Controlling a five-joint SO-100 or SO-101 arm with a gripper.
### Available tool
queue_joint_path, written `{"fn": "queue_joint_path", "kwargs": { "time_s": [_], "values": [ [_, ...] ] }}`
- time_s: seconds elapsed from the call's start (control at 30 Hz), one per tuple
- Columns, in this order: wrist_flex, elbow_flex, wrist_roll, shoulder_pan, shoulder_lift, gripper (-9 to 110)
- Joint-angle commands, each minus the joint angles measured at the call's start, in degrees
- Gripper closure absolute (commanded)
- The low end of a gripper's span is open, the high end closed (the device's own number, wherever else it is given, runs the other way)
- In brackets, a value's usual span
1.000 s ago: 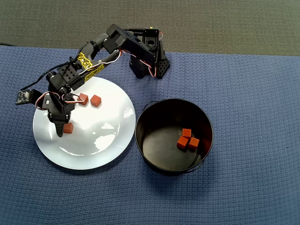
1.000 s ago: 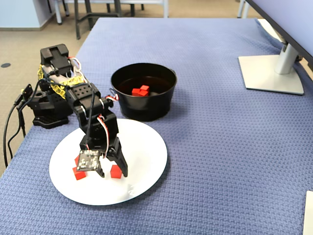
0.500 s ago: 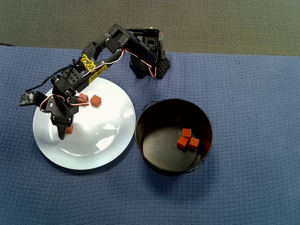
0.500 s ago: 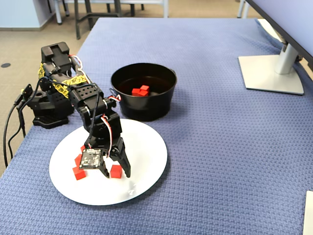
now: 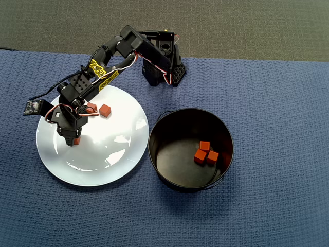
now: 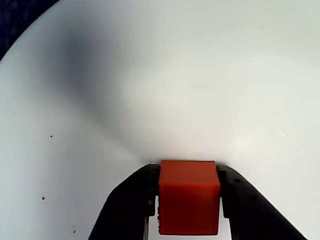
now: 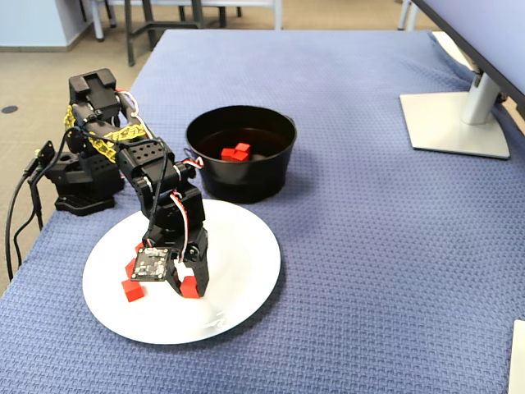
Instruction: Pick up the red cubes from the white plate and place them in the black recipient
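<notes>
— Where is the cube right now?

— A red cube (image 6: 189,202) sits pinched between the two black fingers (image 6: 127,207) of the gripper (image 7: 187,283), which are drawn in against its left and right faces, as the wrist view shows. It is low over the white plate (image 5: 118,154), at about nine o'clock on the plate in the overhead view; whether it touches the glaze I cannot tell.

— And the other cubes?

— Three loose red cubes (image 5: 105,110) lie on the plate near twelve o'clock, one partly under the arm (image 5: 100,74). Three more (image 5: 205,153) are bunched together inside the black pot (image 5: 169,128), toward its three o'clock side.

— How do plate and pot stand?

— Just beside each other on the blue woven cloth (image 5: 277,103), the pot at the plate's three o'clock. In the fixed view a monitor stand (image 7: 455,123) is well apart, at the cloth's two o'clock.
</notes>
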Motion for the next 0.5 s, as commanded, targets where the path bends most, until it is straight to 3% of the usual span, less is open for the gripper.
{"fn": "queue_joint_path", "kwargs": {
  "time_s": [0.0,0.27,0.47],
  "values": [
    [-1.05,0.35,2.02,-0.97,5.98,102],
    [7.03,0.88,8.70,-1.76,22.24,102],
    [10.99,4.57,20.48,-12.30,37.88,102]
  ]
}}
